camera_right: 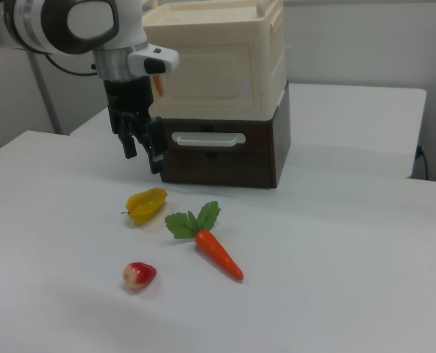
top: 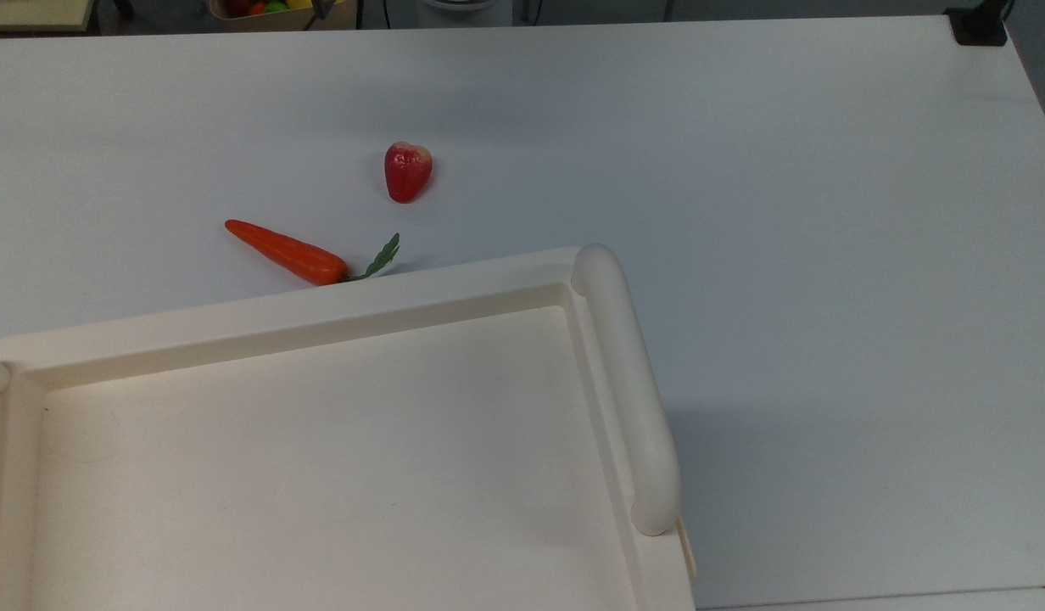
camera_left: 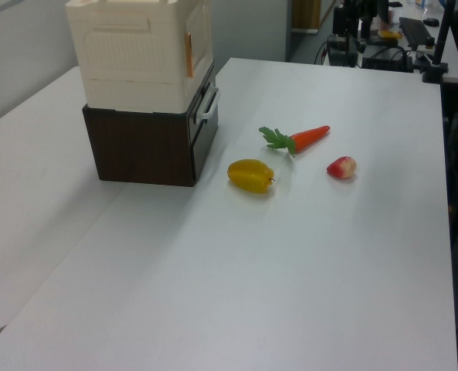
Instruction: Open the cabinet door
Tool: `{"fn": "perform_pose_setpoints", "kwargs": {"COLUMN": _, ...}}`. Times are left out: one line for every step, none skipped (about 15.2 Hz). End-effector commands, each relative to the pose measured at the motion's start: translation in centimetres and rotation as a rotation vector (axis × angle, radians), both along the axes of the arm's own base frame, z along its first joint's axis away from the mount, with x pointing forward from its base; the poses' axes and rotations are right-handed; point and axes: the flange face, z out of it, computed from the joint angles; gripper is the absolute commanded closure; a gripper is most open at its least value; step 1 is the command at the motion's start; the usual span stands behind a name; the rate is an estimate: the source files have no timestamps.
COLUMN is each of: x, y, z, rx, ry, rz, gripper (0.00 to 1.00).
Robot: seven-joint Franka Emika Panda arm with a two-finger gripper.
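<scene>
The cream cabinet (camera_right: 267, 66) stands on a dark brown drawer unit. Its recessed top (top: 319, 458) and thick rounded bar (top: 628, 382) fill the lower part of the top view. The cabinet door (camera_right: 203, 73) is the cream front panel. A tan strip (camera_right: 159, 84) shows along the door's edge at the right view's left. In the left view the door (camera_left: 201, 35) faces right, with the same tan strip (camera_left: 188, 54) beside it. My gripper (camera_right: 143, 153) hangs fingers down high above the table, well out from the cabinet, open and holding nothing.
The dark brown drawer unit (camera_right: 218, 158) has a white handle (camera_right: 208, 138). On the white table (top: 828, 212) in front lie a yellow starfruit (camera_right: 146, 204), a carrot (camera_right: 218, 254) with green leaves and a red fruit (camera_right: 139, 275).
</scene>
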Motion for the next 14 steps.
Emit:
{"fn": "perform_pose_setpoints", "kwargs": {"x": -1.14, "y": 0.85, "z": 1.12, "rx": 0.017, "ry": 0.003, "rz": 0.026, "gripper": 0.00}}
{"fn": "perform_pose_setpoints", "kwargs": {"x": -1.24, "y": 0.82, "z": 1.28, "rx": 0.016, "ry": 0.000, "rz": 0.026, "gripper": 0.00}}
{"fn": "perform_pose_setpoints", "kwargs": {"x": -1.28, "y": 0.82, "z": 1.36, "rx": 0.016, "ry": -0.002, "rz": 0.028, "gripper": 0.00}}
{"fn": "perform_pose_setpoints", "kwargs": {"x": -1.31, "y": 0.65, "z": 1.37, "rx": 0.016, "ry": -0.002, "rz": 0.023, "gripper": 0.00}}
{"fn": "perform_pose_setpoints", "kwargs": {"x": -1.33, "y": 0.49, "z": 1.37, "rx": 0.016, "ry": -0.002, "rz": 0.022, "gripper": 0.00}}
{"fn": "perform_pose_setpoints", "kwargs": {"x": -1.41, "y": 0.22, "z": 1.45, "rx": 0.015, "ry": -0.003, "rz": 0.017, "gripper": 0.00}}
{"fn": "perform_pose_setpoints", "kwargs": {"x": -1.40, "y": 0.13, "z": 1.53, "rx": 0.014, "ry": -0.006, "rz": 0.016, "gripper": 0.00}}
{"fn": "perform_pose_setpoints", "kwargs": {"x": -1.39, "y": 0.13, "z": 1.47, "rx": 0.014, "ry": -0.006, "rz": 0.016, "gripper": 0.00}}
{"fn": "perform_pose_setpoints", "kwargs": {"x": -1.39, "y": 0.13, "z": 1.54, "rx": 0.014, "ry": -0.008, "rz": 0.016, "gripper": 0.00}}
{"fn": "perform_pose_setpoints", "kwargs": {"x": -1.38, "y": 0.05, "z": 1.55, "rx": 0.014, "ry": -0.009, "rz": 0.014, "gripper": 0.00}}
{"fn": "perform_pose_setpoints", "kwargs": {"x": -1.33, "y": 0.04, "z": 1.59, "rx": 0.013, "ry": -0.014, "rz": 0.014, "gripper": 0.00}}
{"fn": "perform_pose_setpoints", "kwargs": {"x": -1.24, "y": 0.12, "z": 1.54, "rx": 0.013, "ry": -0.015, "rz": 0.016, "gripper": 0.00}}
{"fn": "perform_pose_setpoints", "kwargs": {"x": -1.21, "y": 0.20, "z": 1.55, "rx": 0.012, "ry": -0.017, "rz": 0.018, "gripper": 0.00}}
{"fn": "perform_pose_setpoints", "kwargs": {"x": -1.21, "y": 0.30, "z": 1.54, "rx": 0.014, "ry": -0.015, "rz": 0.019, "gripper": 0.00}}
